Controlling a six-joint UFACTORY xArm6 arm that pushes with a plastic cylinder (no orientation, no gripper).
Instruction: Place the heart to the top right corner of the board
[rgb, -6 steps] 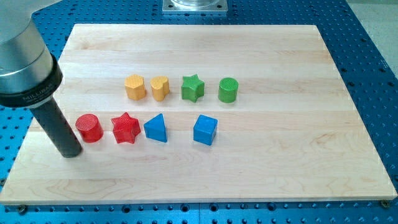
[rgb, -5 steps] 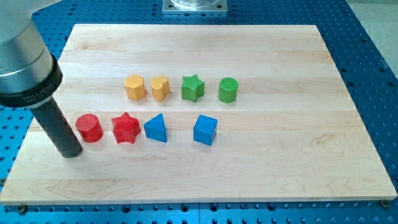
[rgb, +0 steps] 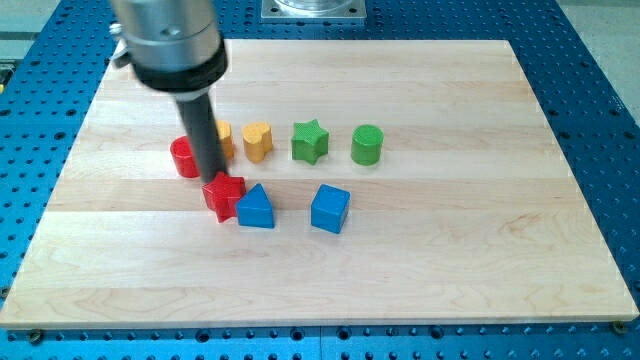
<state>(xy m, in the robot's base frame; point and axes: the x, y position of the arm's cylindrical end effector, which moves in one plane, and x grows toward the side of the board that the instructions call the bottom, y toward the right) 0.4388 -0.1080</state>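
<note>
My tip (rgb: 212, 177), a bare rod with no claw to open or close, rests between the red cylinder (rgb: 183, 157) and red star (rgb: 224, 194). The heart (rgb: 258, 141) sits mid-board, untouched; the whole push to the board (rgb: 480, 70)'s top right corner remains.

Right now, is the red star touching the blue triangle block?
Touching. The camera view shows the red star pressed against the upper left side of the blue triangle block, with no board visible between them. My tip sits just beside the star.
</note>
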